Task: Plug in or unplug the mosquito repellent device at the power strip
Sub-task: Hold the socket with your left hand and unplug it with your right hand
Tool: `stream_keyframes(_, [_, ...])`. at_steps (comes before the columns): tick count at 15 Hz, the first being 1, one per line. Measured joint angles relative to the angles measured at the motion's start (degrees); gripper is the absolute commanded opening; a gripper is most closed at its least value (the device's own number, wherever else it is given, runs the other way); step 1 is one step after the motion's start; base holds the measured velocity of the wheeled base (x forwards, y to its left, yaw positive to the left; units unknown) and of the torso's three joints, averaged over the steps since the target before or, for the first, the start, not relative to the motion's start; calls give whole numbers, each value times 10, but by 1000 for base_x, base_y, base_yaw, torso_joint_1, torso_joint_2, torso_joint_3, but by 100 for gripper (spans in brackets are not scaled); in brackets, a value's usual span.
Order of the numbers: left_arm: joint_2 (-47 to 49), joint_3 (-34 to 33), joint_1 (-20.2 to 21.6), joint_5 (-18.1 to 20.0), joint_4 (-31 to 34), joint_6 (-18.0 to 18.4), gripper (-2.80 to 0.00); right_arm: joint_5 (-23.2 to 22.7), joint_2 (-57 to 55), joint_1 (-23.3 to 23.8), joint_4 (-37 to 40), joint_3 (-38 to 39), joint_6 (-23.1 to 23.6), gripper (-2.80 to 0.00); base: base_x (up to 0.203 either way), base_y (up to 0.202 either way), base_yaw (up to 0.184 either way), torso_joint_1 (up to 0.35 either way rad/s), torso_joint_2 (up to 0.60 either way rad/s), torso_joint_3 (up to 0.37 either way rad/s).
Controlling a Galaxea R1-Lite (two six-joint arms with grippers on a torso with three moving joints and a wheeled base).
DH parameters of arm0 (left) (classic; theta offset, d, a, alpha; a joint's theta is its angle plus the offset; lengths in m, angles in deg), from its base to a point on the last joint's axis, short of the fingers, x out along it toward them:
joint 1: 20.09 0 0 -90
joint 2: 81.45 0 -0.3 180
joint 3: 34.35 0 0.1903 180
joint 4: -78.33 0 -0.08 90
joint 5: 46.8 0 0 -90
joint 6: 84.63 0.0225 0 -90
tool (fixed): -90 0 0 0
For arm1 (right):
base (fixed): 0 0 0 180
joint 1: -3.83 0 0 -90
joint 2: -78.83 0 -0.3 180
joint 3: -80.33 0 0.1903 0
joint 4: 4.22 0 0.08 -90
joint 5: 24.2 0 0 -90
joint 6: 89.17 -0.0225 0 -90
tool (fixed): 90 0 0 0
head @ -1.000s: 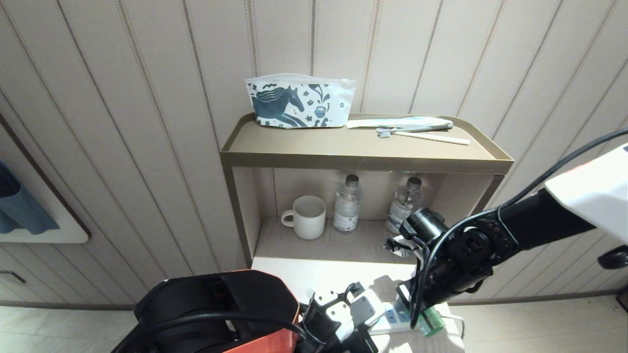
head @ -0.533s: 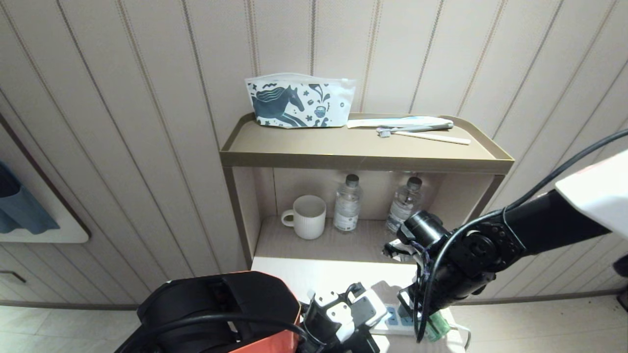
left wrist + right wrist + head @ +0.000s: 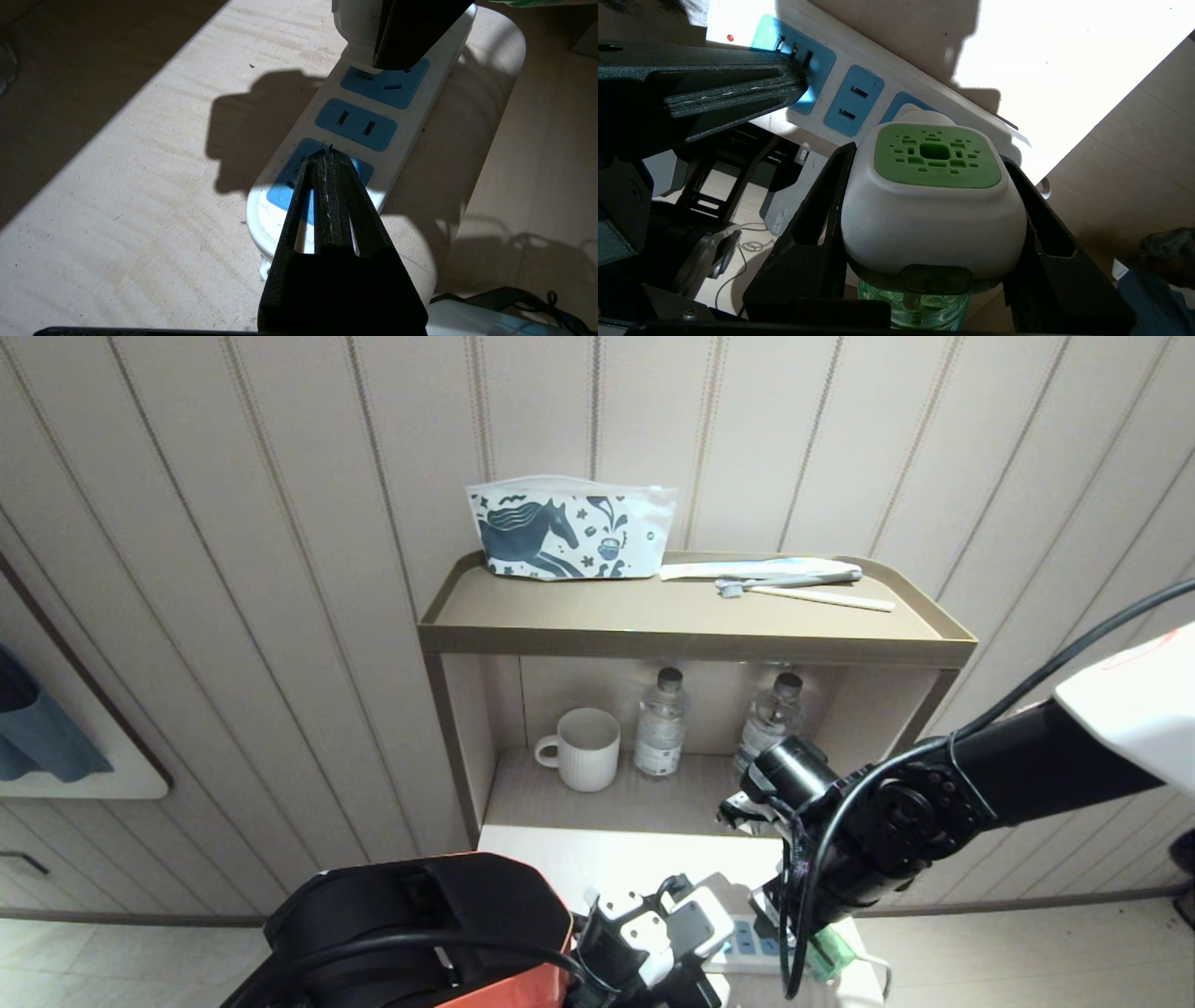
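White and green, the mosquito repellent device (image 3: 931, 205) sits squeezed between the right gripper (image 3: 931, 219) fingers, its back at the far socket of the power strip (image 3: 369, 126). Left gripper (image 3: 329, 186) fingers, pressed shut, push down on the strip so it can't slide on the worktop (image 3: 140, 186)

Hard directional light, deep shadows, local overexposure.

Head view: even light on the panelled wall (image 3: 280, 523); the white table top (image 3: 607, 859) nearly blows out; lower shelf (image 3: 607, 793) shaded. Left wrist view: bright band crosses the table, sharp-edged shadows beside the power strip (image 3: 359, 121), corners dark. Right wrist view: table patch clipped to white; the left gripper (image 3: 803, 84) silhouetted black; mosquito repellent device (image 3: 934, 196) sharp.
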Motion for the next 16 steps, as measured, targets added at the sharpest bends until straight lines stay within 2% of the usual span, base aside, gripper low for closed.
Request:
stream_keyframes(6, [-33, 11, 1, -5, 4, -5, -280, 2, 35, 7, 0, -2, -2, -280, 0, 0, 0, 0, 0, 0])
stream_keyframes(10, [-89, 18, 10, -26, 14, -5, -280, 2, 62, 7, 0, 7, -5, -280, 0, 0, 0, 0, 0, 0])
stream_keyframes(13, [-137, -25, 12, -35, 15, -5, -280, 2, 83, 7, 0, 19, -6, -280, 0, 0, 0, 0, 0, 0])
stream_keyframes(16, [-204, -121, 26, -64, 8, -6, -280, 1, 111, 8, 1, 38, -6, -280, 0, 0, 0, 0, 0, 0])
